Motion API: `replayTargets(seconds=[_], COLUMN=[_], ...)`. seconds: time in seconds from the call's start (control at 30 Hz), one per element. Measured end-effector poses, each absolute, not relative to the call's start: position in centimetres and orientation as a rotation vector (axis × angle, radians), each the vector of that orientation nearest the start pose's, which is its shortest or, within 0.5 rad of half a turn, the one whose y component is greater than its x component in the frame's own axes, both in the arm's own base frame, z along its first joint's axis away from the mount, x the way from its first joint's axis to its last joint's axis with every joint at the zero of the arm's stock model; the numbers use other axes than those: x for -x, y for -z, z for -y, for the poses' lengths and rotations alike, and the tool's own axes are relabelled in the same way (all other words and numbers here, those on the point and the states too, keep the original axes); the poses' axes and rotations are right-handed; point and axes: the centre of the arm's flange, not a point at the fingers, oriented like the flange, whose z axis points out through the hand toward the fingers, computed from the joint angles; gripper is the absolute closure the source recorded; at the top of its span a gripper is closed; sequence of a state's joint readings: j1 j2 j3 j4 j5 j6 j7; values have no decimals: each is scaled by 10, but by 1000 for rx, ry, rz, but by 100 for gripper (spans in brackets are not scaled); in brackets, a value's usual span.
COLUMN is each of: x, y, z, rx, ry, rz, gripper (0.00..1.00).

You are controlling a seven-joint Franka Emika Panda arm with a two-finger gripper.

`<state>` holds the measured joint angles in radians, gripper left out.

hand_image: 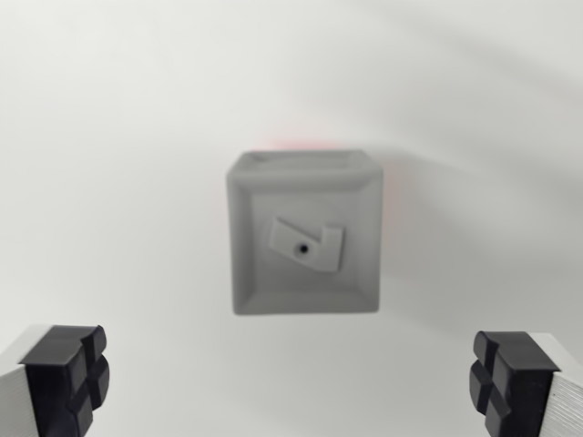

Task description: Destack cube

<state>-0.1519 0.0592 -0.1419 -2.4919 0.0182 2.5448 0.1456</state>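
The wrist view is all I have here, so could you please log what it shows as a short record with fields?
view: wrist camera looking down
top object: grey cube, blurred, with a recessed top face and a small raised piece with a dark hole at its middle
beneath it: a faint red edge shows past the cube's far side; what it belongs to cannot be told
surface: plain white table
gripper: open, holding nothing
fingertips: dark pads at the lower corners, apart from the cube
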Motion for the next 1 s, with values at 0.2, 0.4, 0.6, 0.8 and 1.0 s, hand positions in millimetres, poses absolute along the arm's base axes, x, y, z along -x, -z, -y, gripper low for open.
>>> replayTargets(seconds=[0.2, 0.4, 0.6, 0.8, 1.0], x=[-450, -449, -449, -448, -448], y=[-239, -213, -193, -177, -170], z=[140, 139, 138, 138, 138], rx=[3066, 3067, 3067, 3067, 3068], ry=[-8, -13, -11, -11, -9], rz=[-696, -693, -691, -691, -689], gripper=[0, 0, 0, 0, 0])
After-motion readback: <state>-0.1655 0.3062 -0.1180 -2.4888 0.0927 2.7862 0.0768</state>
